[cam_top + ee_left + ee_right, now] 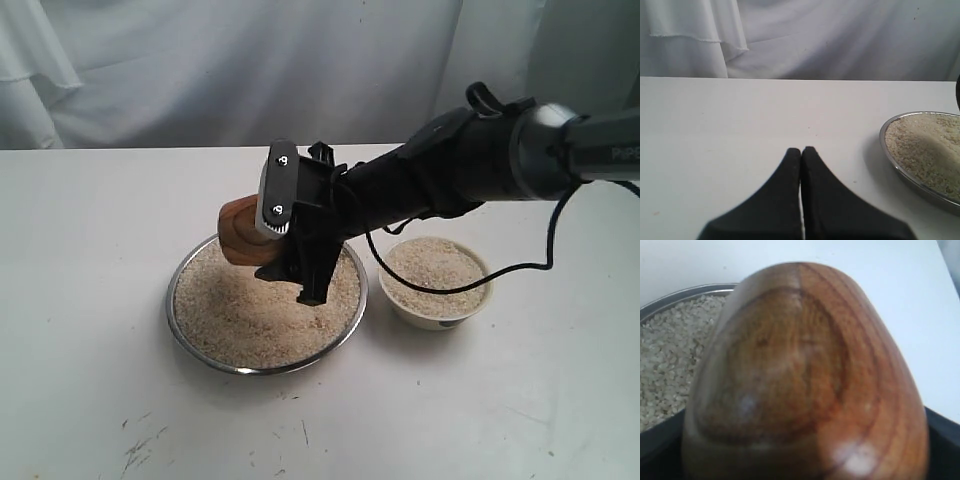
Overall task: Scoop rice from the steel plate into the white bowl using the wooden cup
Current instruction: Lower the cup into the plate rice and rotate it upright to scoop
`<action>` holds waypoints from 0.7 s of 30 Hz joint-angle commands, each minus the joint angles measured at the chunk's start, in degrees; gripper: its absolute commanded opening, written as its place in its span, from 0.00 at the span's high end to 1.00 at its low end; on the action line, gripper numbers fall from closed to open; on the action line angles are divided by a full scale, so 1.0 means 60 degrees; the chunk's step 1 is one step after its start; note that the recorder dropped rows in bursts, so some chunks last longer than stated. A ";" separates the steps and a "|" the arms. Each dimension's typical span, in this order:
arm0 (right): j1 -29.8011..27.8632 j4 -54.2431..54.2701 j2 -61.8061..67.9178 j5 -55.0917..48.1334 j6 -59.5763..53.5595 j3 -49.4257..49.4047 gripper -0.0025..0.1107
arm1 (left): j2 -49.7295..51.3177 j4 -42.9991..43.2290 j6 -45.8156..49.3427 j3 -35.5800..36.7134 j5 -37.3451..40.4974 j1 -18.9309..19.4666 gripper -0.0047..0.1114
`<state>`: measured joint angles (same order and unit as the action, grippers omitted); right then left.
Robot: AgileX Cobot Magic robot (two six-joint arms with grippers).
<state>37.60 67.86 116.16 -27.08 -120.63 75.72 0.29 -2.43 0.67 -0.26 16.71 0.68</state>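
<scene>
The wooden cup hangs tilted on its side just above the left half of the steel plate, with my right gripper shut on it. Rice fills the plate. The cup's reddish-brown wall takes up most of the right wrist view, with the plate's rim and rice behind it; the cup's mouth is hidden. To the right stands the white bowl, holding rice. My left gripper is shut on nothing over bare table, left of the plate.
The right arm reaches across from the right, above the bowl, and its black cable loops over the bowl's rim. A white curtain hangs behind the table. Dark scuff marks dot the front left of the tabletop.
</scene>
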 commanded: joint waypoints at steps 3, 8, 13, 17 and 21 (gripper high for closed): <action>0.0015 0.0113 0.0466 0.0050 -0.0071 0.0147 0.98 | -0.0048 -0.0007 -0.0030 0.0043 -0.0060 -0.0015 0.96; -0.0004 0.0117 0.0761 0.0566 0.0321 0.0147 0.97 | -0.0048 -0.0007 -0.0030 0.0043 -0.0060 -0.0015 0.96; -0.0090 0.0117 0.0767 0.0505 0.0619 0.0147 0.79 | -0.0048 -0.0007 -0.0030 0.0043 -0.0060 -0.0015 0.96; -0.0090 0.0117 0.0767 0.0478 0.0767 0.0147 0.48 | -0.0048 -0.0007 -0.0030 0.0043 -0.0060 -0.0015 0.96; -0.0090 0.0117 0.0767 0.0512 0.0956 0.0147 0.31 | -0.0048 -0.0007 -0.0030 0.0043 -0.0060 -0.0015 0.96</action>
<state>37.35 67.85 121.14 -23.79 -115.78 76.18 0.29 -2.43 0.67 -0.26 16.71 0.68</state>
